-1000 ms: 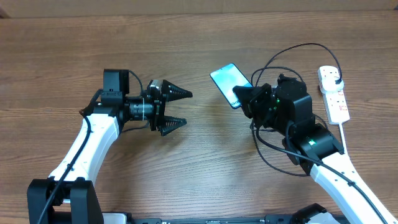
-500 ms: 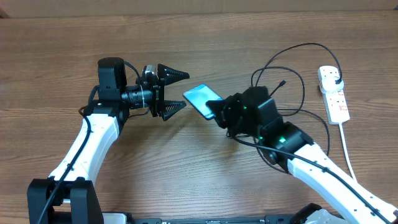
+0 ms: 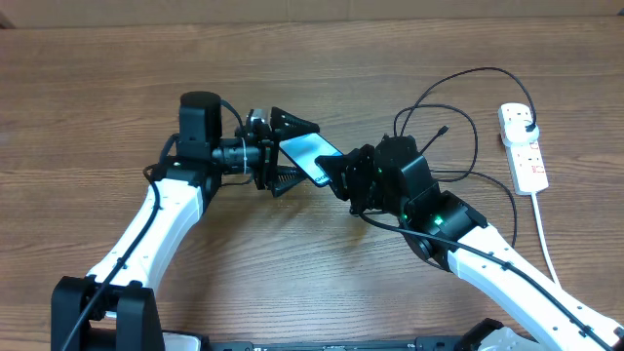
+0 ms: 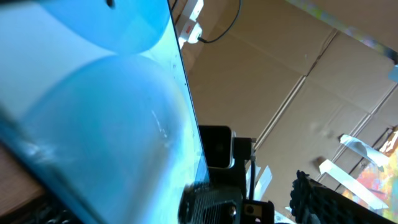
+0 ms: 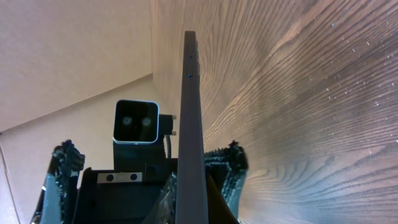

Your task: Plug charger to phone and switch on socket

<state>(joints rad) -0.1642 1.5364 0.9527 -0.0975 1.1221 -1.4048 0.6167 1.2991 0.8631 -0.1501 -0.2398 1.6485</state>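
Note:
My right gripper point(image 3: 343, 176) is shut on one end of the phone point(image 3: 314, 156) and holds it above the table at the middle. The light blue screen fills the left half of the left wrist view point(image 4: 93, 106); the right wrist view shows the phone edge-on point(image 5: 189, 124). My left gripper point(image 3: 304, 151) is open, with one finger on each side of the phone's free end. The charger's black cable point(image 3: 458, 78) loops on the table at the right, with its connector tip point(image 3: 444, 129) lying loose and its plug point(image 3: 527, 123) in the socket point(image 3: 526, 161).
The socket's white cord point(image 3: 546, 244) runs toward the front right edge. The cable loops lie between the right arm and the socket. Brown cardboard walls stand behind the table point(image 4: 298, 81).
My right gripper has carried the phone leftward from near the cable to the table's middle. My left gripper has moved right, and its open fingers now straddle the phone's free end.

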